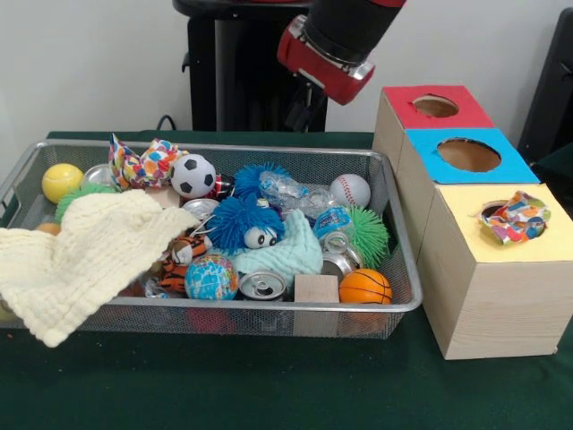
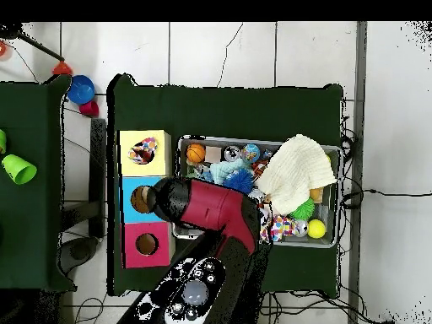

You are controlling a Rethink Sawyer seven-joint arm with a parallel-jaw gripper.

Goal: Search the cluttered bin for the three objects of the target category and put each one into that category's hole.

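The wire mesh bin (image 1: 405, 269) holds much clutter. Confetti cloths (image 1: 143, 165) lie bunched at its far left corner; they also show in the overhead view (image 2: 283, 226). Another confetti cloth (image 1: 516, 218) sits stuffed in the yellow-surround hole (image 1: 491, 211) of the largest wooden box (image 1: 501, 296), partly sticking out; it also shows from above (image 2: 143, 152). My gripper (image 1: 303, 107) hangs dark under the red wrist, by the bin's far edge, right of its centre. From above the arm (image 2: 211, 211) hides it.
The blue-surround hole (image 1: 468, 155) and the red-surround hole (image 1: 435, 106) lie behind the yellow one. In the bin are a pale-yellow waffle cloth (image 1: 85, 255), a mint cloth (image 1: 291, 251), balls, cans, a blue fuzzy toy (image 1: 246, 219) and a wooden block (image 1: 316, 288).
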